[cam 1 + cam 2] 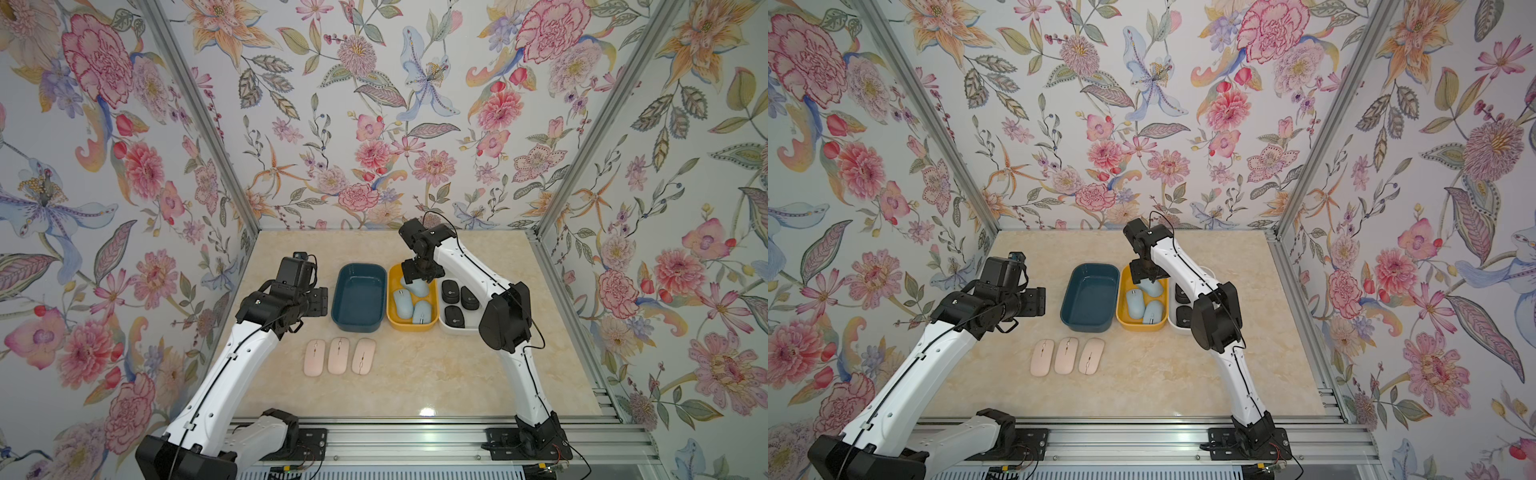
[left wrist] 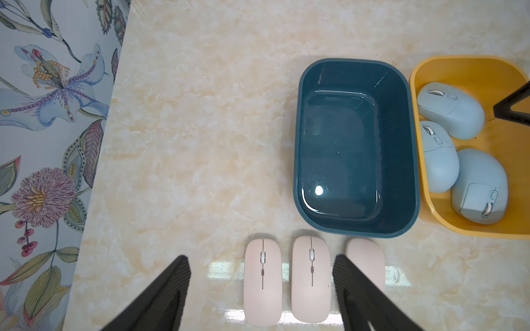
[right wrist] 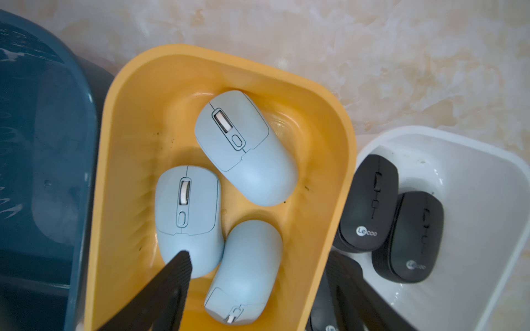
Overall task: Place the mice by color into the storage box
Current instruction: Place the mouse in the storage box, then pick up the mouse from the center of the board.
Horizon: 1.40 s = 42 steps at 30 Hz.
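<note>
Marble tabletop [image 1: 415, 374] is bearing three pink mice [image 1: 340, 356] at six o'clock of the empty teal box [image 1: 359, 297]. Left gripper [image 2: 261, 258] is hovering above them, jaws apart and empty; pinching one mouse squarely across its long sides looks wisest. Right gripper [image 3: 261, 256] is hanging spread and empty over the yellow box [image 1: 411, 326].

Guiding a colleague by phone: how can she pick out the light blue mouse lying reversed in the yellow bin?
On the marble table three bins stand in a row; take the yellow bin in the middle. Of the three mice in it, pick the light blue mouse nearest the robot's base. Its scroll wheel alone points toward the base; the other two point theirs away.
</note>
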Tool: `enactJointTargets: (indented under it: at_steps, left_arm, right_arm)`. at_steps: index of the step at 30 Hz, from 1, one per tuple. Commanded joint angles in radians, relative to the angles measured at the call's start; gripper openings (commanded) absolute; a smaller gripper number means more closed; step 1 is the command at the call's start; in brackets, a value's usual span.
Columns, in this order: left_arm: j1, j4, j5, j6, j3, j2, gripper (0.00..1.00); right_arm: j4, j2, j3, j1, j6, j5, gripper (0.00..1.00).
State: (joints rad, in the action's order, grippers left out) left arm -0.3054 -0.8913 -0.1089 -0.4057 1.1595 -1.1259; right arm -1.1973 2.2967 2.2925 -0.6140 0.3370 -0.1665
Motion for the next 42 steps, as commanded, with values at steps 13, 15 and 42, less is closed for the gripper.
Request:
enactJointTargets:
  at_steps: [13, 15, 42]
  left_arm:
    - [0.069, -0.161, 0.170, -0.013, -0.075, -0.052, 0.81]
    - [0.069, -0.167, 0.218, -0.042, -0.085, -0.068, 0.81]
    - [0.069, 0.103, 0.113, -0.306, -0.475, -0.017, 0.80]
  right_arm:
    - [-0.061, -0.145, 0.033, -0.028, 0.062, 0.005, 0.79]
    - [-0.061, -0.145, 0.034, -0.059, 0.067, 0.010, 0.79]
    - [-0.039, -0.135, 0.020, -0.107, 0.077, 0.066, 0.80]
